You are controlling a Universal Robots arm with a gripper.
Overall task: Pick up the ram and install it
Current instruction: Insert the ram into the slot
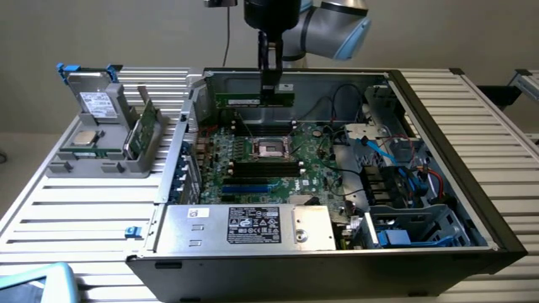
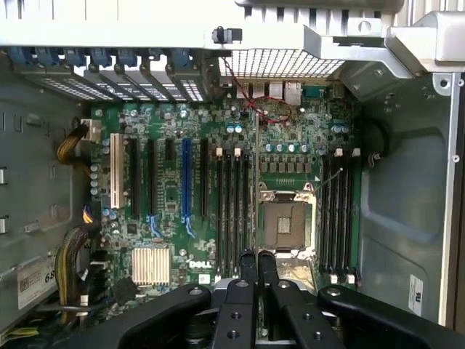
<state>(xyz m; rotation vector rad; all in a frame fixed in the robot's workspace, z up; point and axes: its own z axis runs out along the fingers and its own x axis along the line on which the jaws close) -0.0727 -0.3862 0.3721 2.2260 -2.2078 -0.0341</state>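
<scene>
The claw (image 1: 269,93) is clenched on the ram (image 1: 240,100), holding the green stick level and edge-up above the motherboard (image 1: 324,165). This is inside an open computer case (image 1: 295,278) resting on a slatted tabletop (image 1: 84,208).

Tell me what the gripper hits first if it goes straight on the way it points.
Probably the motherboard, close to the empty processor socket and the memory slots beside it. The gripper, shut on the ram, points down at that area with nothing between; depth leaves the exact spot unclear.
</scene>
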